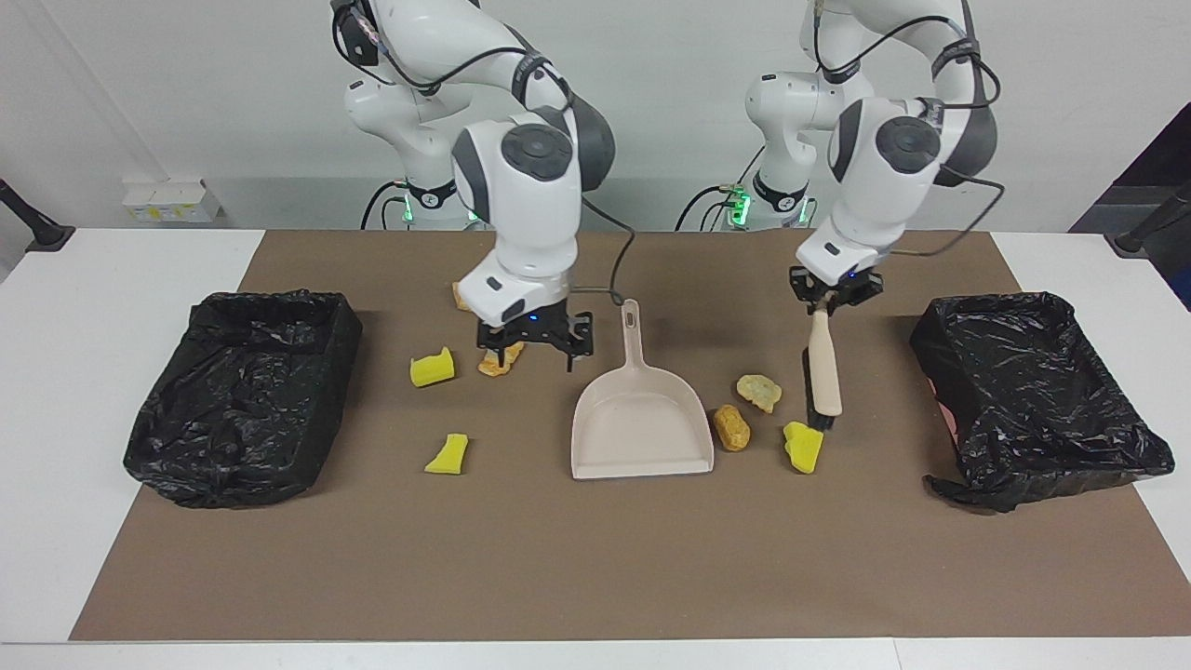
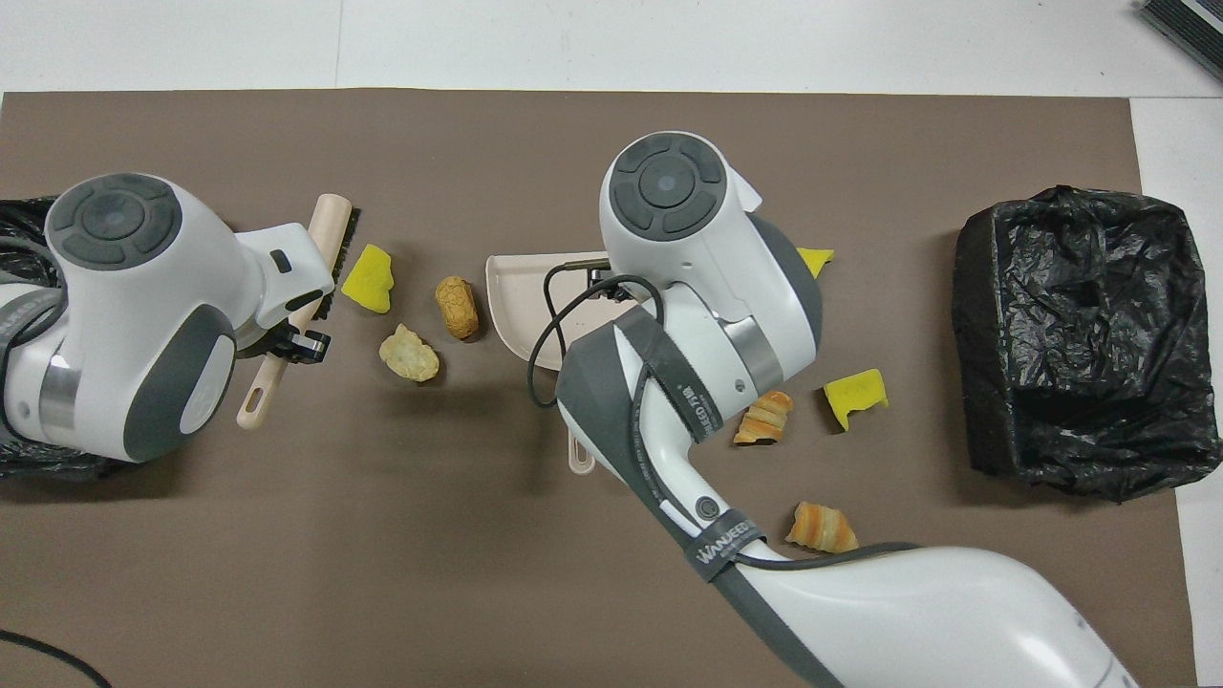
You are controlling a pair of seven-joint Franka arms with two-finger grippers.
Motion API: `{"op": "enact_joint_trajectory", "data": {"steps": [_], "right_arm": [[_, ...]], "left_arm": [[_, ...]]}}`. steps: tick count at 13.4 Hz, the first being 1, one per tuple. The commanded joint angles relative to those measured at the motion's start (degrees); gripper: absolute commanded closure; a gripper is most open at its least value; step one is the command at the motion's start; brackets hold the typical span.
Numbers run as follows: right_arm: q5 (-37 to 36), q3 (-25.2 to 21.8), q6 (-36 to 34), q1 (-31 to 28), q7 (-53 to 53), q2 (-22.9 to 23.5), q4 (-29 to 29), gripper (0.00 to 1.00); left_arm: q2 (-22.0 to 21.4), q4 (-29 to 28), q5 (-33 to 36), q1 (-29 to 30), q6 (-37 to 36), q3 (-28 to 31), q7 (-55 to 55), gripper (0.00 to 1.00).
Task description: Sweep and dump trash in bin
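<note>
Trash [image 1: 803, 447]: yellow foam chunks and golden-brown bread pieces lay scattered on the mat either side of the dustpan [image 1: 642, 423]. Left gripper [image 1: 831, 296] clamped the brush [image 1: 822, 372]; right gripper [image 1: 533, 346], fingers spread, held nothing.

**Bright, even light from above, sharp frames**

Soft overhead light fills both views. Short, faint shadows sit under the arms on the brown mat [image 1: 595, 558], and the black bin liners [image 1: 244, 395] carry small glints. Nothing is blurred, and the edges show no clear bending.
</note>
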Motion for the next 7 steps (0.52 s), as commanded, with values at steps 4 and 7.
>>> {"op": "enact_joint_trajectory", "data": {"steps": [4, 7], "right_arm": [[0.3, 0.3, 4.3, 2.7, 6.6, -0.8, -6.4, 0.0], [4.5, 0.8, 10.0, 4.8, 7.0, -4.5, -14.5, 0.0]], "left_arm": [[9.1, 9.4, 8.5, -0.1, -0.1, -0.2, 0.6, 1.0], [8.5, 8.2, 8.1, -1.1, -0.5, -0.4, 0.4, 1.0]]}}
